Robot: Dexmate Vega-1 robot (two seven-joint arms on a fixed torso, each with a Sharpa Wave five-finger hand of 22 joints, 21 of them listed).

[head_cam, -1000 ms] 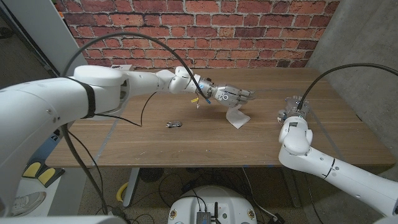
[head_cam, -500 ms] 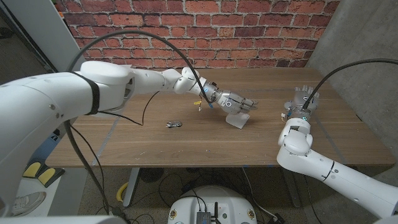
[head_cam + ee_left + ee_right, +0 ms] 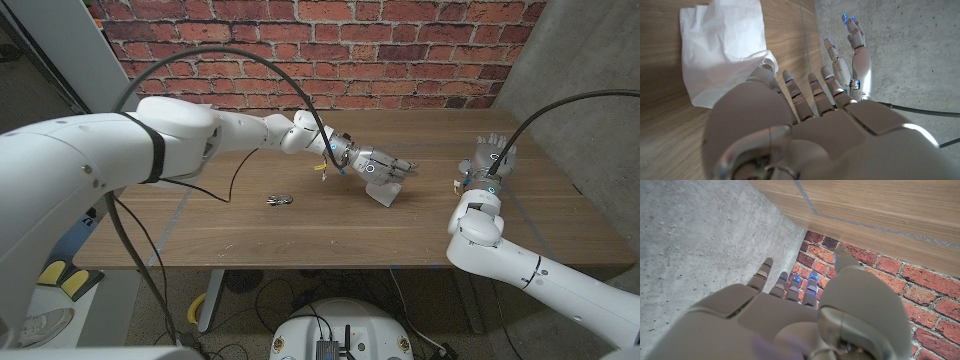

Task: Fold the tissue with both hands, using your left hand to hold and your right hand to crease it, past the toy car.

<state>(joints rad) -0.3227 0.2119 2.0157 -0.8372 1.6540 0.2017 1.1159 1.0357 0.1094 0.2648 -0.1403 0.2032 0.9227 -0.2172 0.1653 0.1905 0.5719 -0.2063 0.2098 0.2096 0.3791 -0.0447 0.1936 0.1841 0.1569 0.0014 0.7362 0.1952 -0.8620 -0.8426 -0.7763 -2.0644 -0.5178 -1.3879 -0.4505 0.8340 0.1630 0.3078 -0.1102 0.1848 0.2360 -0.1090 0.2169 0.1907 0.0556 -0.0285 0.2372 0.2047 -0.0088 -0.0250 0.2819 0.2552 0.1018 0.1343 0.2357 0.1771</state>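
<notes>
Now your left robot hand (image 3: 383, 167) holds, between thumb and fingers, the tissue (image 3: 384, 190) (3 o'clock of the toy car (image 3: 279, 200)) above the counter (image 3: 300, 235); your right robot hand (image 3: 489, 158), open at 3 o'clock, hasn't creased anything.

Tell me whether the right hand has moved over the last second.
Yes. The right hand has risen and turned fingers-up, shifting toward the table's right edge, further from the tissue that the left hand holds.

Crumpled white tissue (image 3: 383, 192) mid-table, small dark toy car (image 3: 279, 200) well apart.
</notes>
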